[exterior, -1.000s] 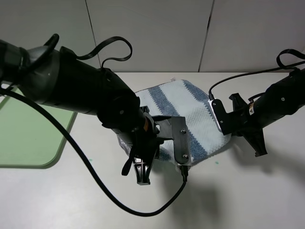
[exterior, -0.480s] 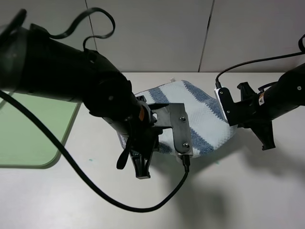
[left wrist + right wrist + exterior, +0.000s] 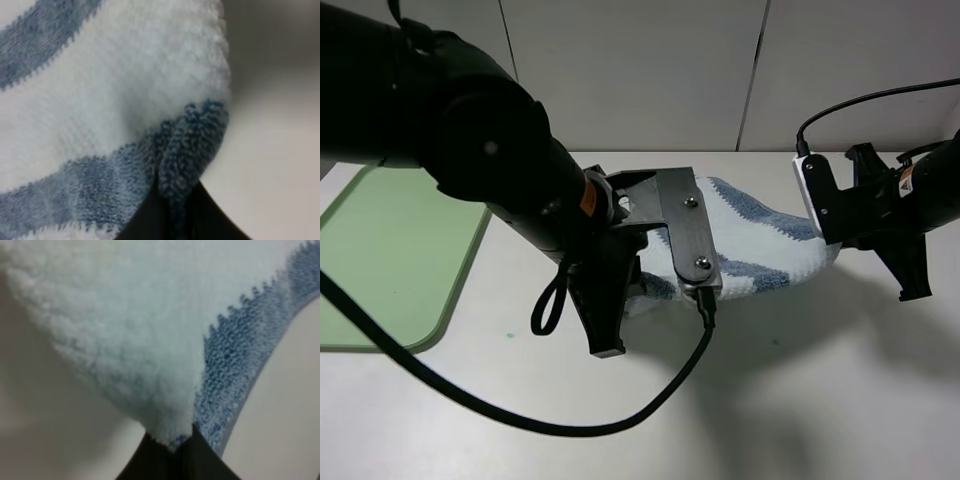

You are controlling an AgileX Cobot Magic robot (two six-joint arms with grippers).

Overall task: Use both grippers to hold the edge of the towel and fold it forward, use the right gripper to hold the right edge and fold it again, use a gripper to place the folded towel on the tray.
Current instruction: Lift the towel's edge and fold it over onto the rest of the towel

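The blue and whitish striped towel (image 3: 760,250) hangs stretched between my two grippers, its near edge raised off the white table. My left gripper (image 3: 632,298) is shut on the towel's left corner; in the left wrist view the cloth (image 3: 125,100) is pinched between dark fingertips (image 3: 145,222). My right gripper (image 3: 832,248) is shut on the right corner; in the right wrist view the cloth (image 3: 125,325) is pinched between its fingertips (image 3: 200,457). The light-green tray (image 3: 390,260) lies at the far left, apart from both grippers.
The bulky left arm and its camera plate (image 3: 685,235) hide the towel's left part. A black cable (image 3: 570,425) loops over the table in front. A grey wall (image 3: 640,70) stands close behind the towel.
Both grippers have risen with the towel's near edge. The cloth has lifted and now covers less of the table.
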